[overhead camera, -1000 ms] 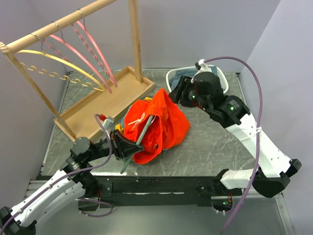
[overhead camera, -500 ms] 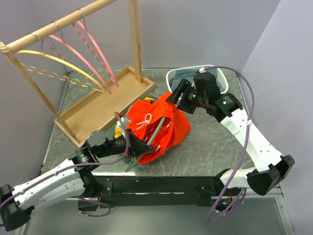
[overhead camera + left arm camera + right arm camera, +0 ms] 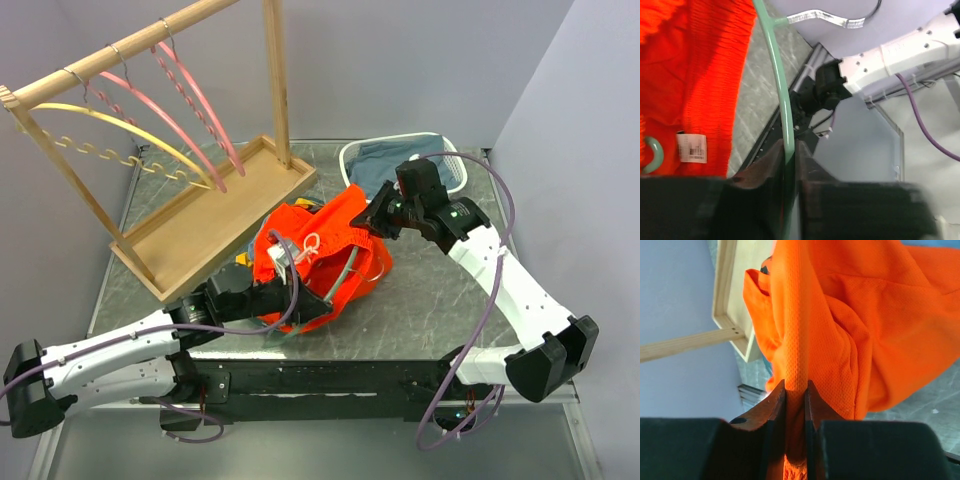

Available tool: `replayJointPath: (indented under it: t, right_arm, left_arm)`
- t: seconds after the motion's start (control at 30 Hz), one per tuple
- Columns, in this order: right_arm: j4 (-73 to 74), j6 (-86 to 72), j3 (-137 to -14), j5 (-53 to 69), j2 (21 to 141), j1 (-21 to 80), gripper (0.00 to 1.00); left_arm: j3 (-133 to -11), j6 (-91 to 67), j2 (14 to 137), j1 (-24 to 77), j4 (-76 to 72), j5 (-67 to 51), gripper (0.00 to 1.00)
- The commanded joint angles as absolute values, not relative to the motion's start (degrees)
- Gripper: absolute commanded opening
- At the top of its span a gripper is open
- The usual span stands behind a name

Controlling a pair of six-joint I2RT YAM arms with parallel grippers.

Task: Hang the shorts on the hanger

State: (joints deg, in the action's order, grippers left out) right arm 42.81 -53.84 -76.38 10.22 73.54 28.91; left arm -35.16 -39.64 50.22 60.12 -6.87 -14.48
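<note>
Left gripper (image 3: 789,150) advanced, clamping hanger (image 3: 781,95) against shorts (image 3: 345,225) | right gripper (image 3: 796,390) pinches shorts

Left arm (image 3: 110,355) stretched low, links near-horizontal, reaching rightward. Left gripper (image 3: 305,303) jaws pinched on thin pale green plastic hanger (image 3: 781,85). Right arm (image 3: 505,290) arched, elbow bent, reaching leftward. Right gripper (image 3: 378,216) jaws clamped on bright orange-red cloth shorts (image 3: 880,325).

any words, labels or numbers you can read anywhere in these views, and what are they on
Nothing is legible in any view.
White tag sewn on the shorts: rows of print, too small and blurred to read.
</note>
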Motion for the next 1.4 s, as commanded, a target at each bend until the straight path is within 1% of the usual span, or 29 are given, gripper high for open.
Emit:
replayJointPath:
  t: [0.0, 0.07, 0.1, 0.17, 0.23, 0.3, 0.33, 0.37, 0.43, 0.47, 0.5, 0.6, 0.8, 0.87, 1.0, 1.2, 1.23, 1.33, 1.37]
  right_arm:
    - [41.7, -48.4, -76.9, 9.3, 70.4, 28.7, 0.00]
    - [41.5, -47.8, -77.4, 9.1, 70.2, 28.4, 0.00]
    - [41.6, -47.6, -77.8, 9.1, 70.3, 28.3, 0.00]
    - [42.0, -46.6, -79.1, 9.3, 70.4, 28.2, 0.00]
    - [42.5, -46.0, -80.0, 8.6, 70.2, 28.3, 0.00]
    - [42.5, -45.4, -80.0, 8.9, 69.5, 28.2, 0.00]
    - [42.4, -45.3, -79.9, 9.0, 69.3, 28.2, 0.00]
    - [42.2, -45.2, -79.7, 9.0, 69.0, 28.2, 0.00]
    - [41.2, -45.7, -78.9, 8.9, 67.8, 28.2, 0.00]
    - [40.7, -46.0, -78.8, 8.5, 67.4, 28.3, 0.00]
    - [40.3, -46.2, -78.7, 8.6, 66.9, 28.1, 0.00]
    - [38.9, -47.3, -78.6, 9.0, 66.7, 28.1, 0.00]
    - [38.2, -48.4, -79.6, 8.2, 67.2, 28.0, 0.00]
    - [38.4, -48.8, -79.9, 7.9, 67.3, 28.0, 0.00]
    - [38.4, -49.4, -80.1, 7.7, 67.2, 28.0, 0.00]
    - [38.1, -50.4, -79.7, 6.6, 66.8, 28.1, 0.00]
    - [38.1, -50.5, -79.5, 6.6, 66.5, 28.0, 0.00]
    - [37.5, -51.6, -79.2, 6.7, 66.3, 28.0, 0.00]
    - [37.4, -51.9, -78.9, 6.8, 65.8, 28.0, 0.00]
  left_arm:
    - [-41.9, -40.9, 49.8, 59.6, -7.4, -7.8, 0.40]
    - [-44.2, -41.2, 49.6, 59.7, -2.5, -7.3, 0.56]
    - [-44.9, -41.6, 49.3, 59.6, -0.6, -5.3, 0.60]
    - [-46.7, -42.3, 48.1, 59.6, 6.0, -3.3, 0.62]
    - [-47.5, -43.1, 46.3, 59.6, 11.1, -0.9, 0.62]
    - [-47.5, -45.4, 45.2, 59.6, 15.4, 1.6, 0.58]
    - [-47.6, -46.2, 44.6, 59.6, 17.7, 5.1, 0.56]
    - [-47.8, -47.4, 44.4, 59.6, 22.6, 6.4, 0.52]
    - [-47.7, -48.5, 44.4, 59.7, 26.7, 9.3, 0.48]
    - [-47.1, -49.0, 44.4, 59.7, 28.7, 9.1, 0.45]
    - [-46.6, -49.2, 44.3, 59.8, 29.3, 9.0, 0.45]
    - [-43.5, -50.1, 43.5, 60.1, 29.9, 8.1, 0.46]
    - [-40.9, -51.8, 41.7, 61.7, 32.1, 8.5, 0.55]
    - [-40.8, -52.7, 41.9, 63.0, 33.2, 9.6, 0.59]
    - [-41.3, -54.6, 43.1, 66.1, 35.3, 14.9, 0.61]
    - [-42.9, -57.7, 47.5, 70.6, 36.4, 22.0, 0.59]
    - [-43.3, -58.6, 48.7, 71.6, 36.8, 24.6, 0.59]
    - [-43.3, -60.1, 50.4, 73.2, 36.3, 28.2, 0.56]
    - [-43.2, -60.7, 50.7, 73.5, 36.4, 29.3, 0.54]
